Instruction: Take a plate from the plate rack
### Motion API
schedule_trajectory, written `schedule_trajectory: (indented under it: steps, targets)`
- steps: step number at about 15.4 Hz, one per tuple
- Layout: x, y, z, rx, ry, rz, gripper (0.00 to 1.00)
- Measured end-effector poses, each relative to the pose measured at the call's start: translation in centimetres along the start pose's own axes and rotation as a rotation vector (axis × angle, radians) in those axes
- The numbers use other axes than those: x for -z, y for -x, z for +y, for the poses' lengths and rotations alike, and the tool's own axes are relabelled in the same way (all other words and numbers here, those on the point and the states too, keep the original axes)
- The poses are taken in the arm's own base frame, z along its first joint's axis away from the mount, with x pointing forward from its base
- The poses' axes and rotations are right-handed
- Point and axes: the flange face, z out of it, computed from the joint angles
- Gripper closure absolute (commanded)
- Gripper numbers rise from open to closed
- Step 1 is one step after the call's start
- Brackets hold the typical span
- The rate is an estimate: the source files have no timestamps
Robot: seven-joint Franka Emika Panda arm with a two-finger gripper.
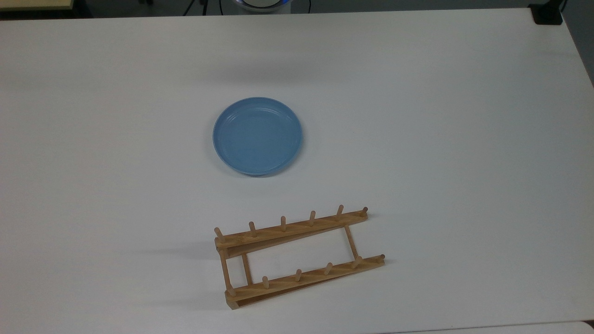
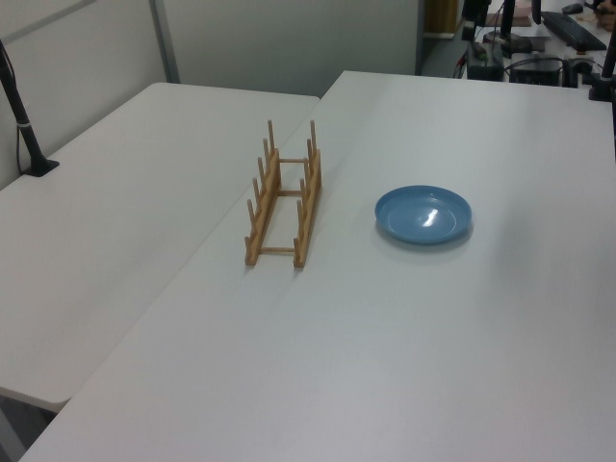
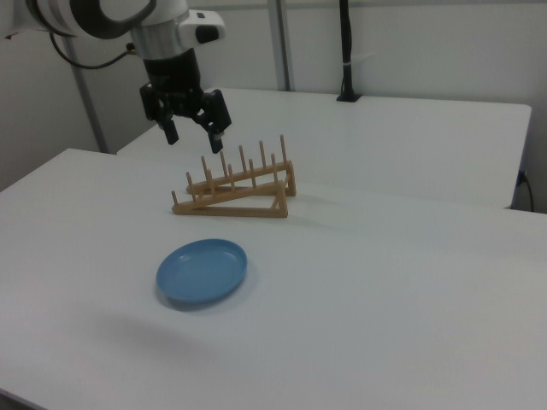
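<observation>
Two dark fingers hang spread apart on the end effector point(image 3: 193, 130), gripping nothing — it hovers high above the white counter point(image 3: 385, 282) in the right view. Well below it, toward the right view's lower left, the light-blue plate point(image 3: 202, 271) lies flat on the counter, right side up. Beyond the plate, past the end effector, the wooden plate rack point(image 3: 236, 190) stands with its pegs up and no plate in its slots — plate and rack sit apart, not touching.
</observation>
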Motion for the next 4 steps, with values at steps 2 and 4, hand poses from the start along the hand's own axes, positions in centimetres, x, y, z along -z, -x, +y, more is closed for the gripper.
schedule_trajectory:
  steps: [2, 4]
  targets:
    - [-0.8, -0.6, -2.3, 0.004, -0.002, -0.013, 0.0]
    - [-1.2, -0.8, -3.4, -0.004, -0.003, -0.02, 0.0]
